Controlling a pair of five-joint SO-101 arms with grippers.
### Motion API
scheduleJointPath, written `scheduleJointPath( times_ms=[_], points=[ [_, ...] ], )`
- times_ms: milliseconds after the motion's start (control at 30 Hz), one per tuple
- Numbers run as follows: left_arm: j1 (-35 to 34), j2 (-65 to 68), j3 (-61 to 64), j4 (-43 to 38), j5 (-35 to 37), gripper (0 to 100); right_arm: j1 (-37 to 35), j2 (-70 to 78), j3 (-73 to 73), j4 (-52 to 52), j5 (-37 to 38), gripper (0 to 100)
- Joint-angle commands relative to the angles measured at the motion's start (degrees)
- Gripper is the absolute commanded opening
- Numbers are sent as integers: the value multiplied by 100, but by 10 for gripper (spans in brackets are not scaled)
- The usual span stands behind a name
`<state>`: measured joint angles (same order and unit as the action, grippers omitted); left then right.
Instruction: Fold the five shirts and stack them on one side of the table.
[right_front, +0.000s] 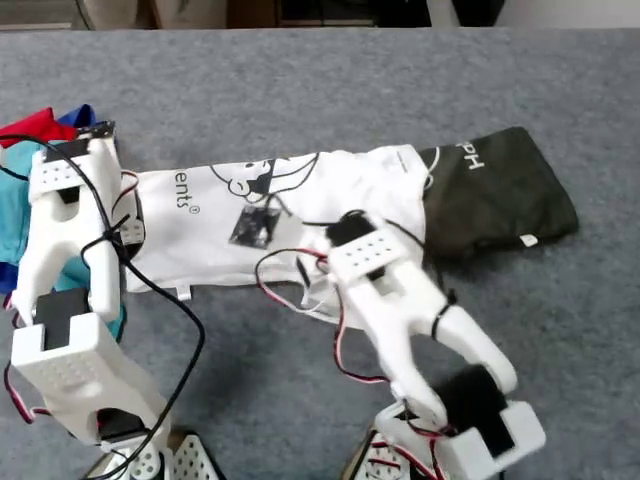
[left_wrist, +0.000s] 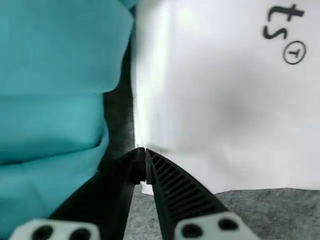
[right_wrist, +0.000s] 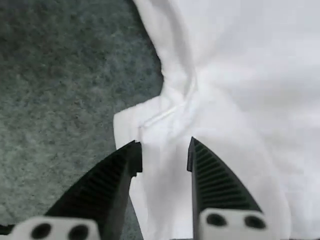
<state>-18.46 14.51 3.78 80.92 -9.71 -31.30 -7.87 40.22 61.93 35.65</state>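
- One white shirt (right_front: 300, 215) lies stretched lengthways across the middle of the table (right_front: 300, 70). It looks partly folded into a long band. One end touches a folded dark shirt (right_front: 495, 195) and the other reaches the teal shirt (right_front: 12, 205) in the heap at the far left.
- Two risks stand out, as I judge it. The left gripper (left_wrist: 146, 159) holds only the very edge of the cloth near a corner, so a pull could slip the hem out and let that end drop.
- If it lifts too close to the heap, it could drag the teal shirt (left_wrist: 55, 75) along, since the two lie just beside each other.
- At the right gripper (right_wrist: 164, 149) the cloth is bunched and creased. A pinch there might take one layer only, or catch a stray flap, and the fold would come out crooked.
- Uneven lifting by the two arms would skew the band and might tug at the dark shirt it touches.
- Left jaws: all but closed, tips meeting on the white shirt's (left_wrist: 210, 100) edge, with a sliver of white showing between them.
- Right jaws: moderately open, holding nothing, standing astride a rumpled fold of the white shirt (right_wrist: 240, 75) near its edge, close over the cloth.
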Motion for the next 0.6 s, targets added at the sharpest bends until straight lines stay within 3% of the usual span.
scheduleJointPath(
  times_ms=[0,233,400,567],
  points=[
    [-176,-22,-220,35,9,20,-136,180,-233,-264,70,168],
    [-211,-22,-229,35,9,20,-119,620,-233,-519,79,159],
    [-211,-13,-229,35,9,20,-119,629,-251,-475,79,5],
    [-185,4,-202,35,9,20,-127,514,-224,-440,70,40]
  ],
)
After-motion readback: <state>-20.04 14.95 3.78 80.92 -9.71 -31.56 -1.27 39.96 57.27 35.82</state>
